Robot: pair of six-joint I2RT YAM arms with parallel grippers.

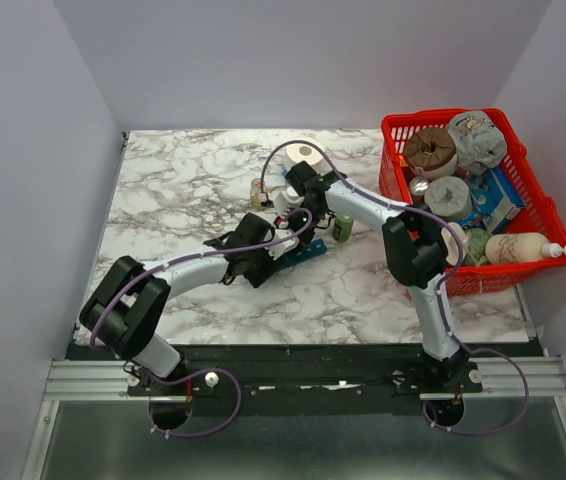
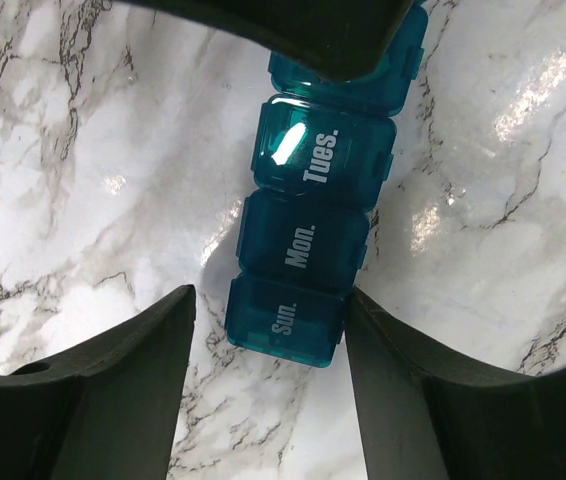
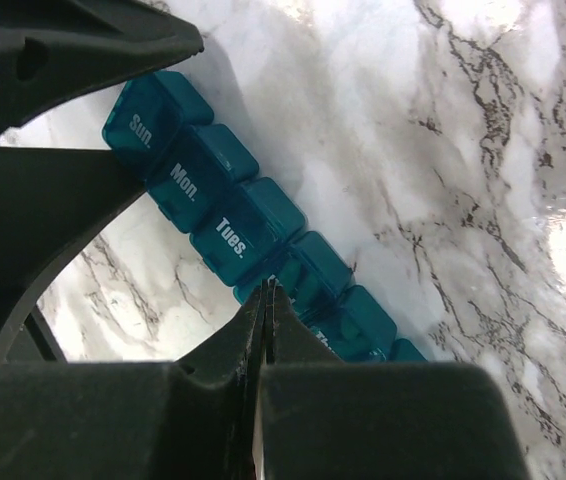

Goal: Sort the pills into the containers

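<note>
**marblefan:** So where are we in the pill sorting? Looks to me like the lid-opening stage, no pills in sight yet.

**yam_tinkerer:** Yeah, same read. The teal pill organizer (image 1: 304,252) lies flat on the marble tabletop (image 1: 183,190), mid-table, with both arms meeting over it. Every lid I can see is down. The left claw (image 2: 271,300) is spread wide, one finger on each side of the strip's end cell, not clamping it. The right claw (image 3: 266,292) has its fingers pressed together with nothing between them, tip right at the cell after the third one. Can't tell if it's actually touching the lid.

**marblefan:** Any writing you can read?

**yam_tinkerer:** White letters on the lids: "Sun.", "Mon.", "Tues.", clear in both wrist views. The next labels are hidden under the right fingers. Nothing legible on the green bottle (image 1: 343,228) beside the strip or on the stuff in the red basket (image 1: 441,124).

**marblefan:** Next move?

**yam_tinkerer:** My guess is the left one backs away from the strip, then the right tip has to catch the lid's lip and lever it up. It's a tiny edge, so it'd slip off easily.
</note>
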